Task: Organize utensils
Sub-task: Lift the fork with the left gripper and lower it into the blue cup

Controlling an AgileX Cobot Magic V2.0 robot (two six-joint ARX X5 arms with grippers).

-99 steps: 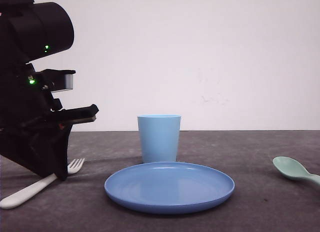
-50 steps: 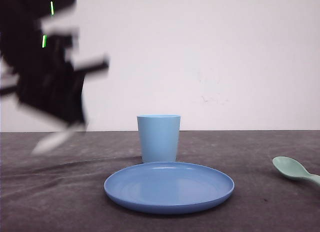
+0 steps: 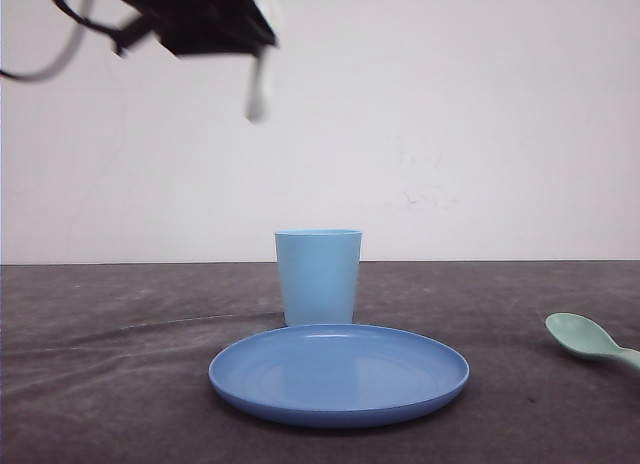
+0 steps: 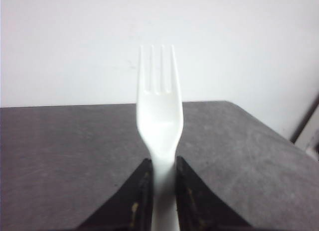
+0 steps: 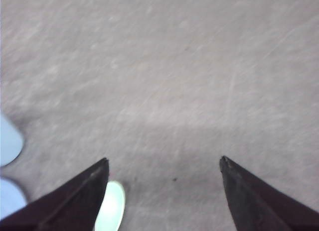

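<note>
Fork (image 4: 160,121) sits clamped in the left hand (image 4: 160,166), raised high at eleven o'clock above the cup (image 3: 318,276). Right hand (image 5: 164,164) gapes wide above the bench (image 5: 174,91), spoon (image 5: 112,208) beside one finger.

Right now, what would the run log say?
left gripper: holds fork aloft | right gripper: open | spoon: on table

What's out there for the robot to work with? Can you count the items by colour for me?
Blue: 2, the cup and the plate.
White: 1, the fork, held in the left gripper.
Mint green: 1, the spoon lying on the table.
Total: 4
</note>
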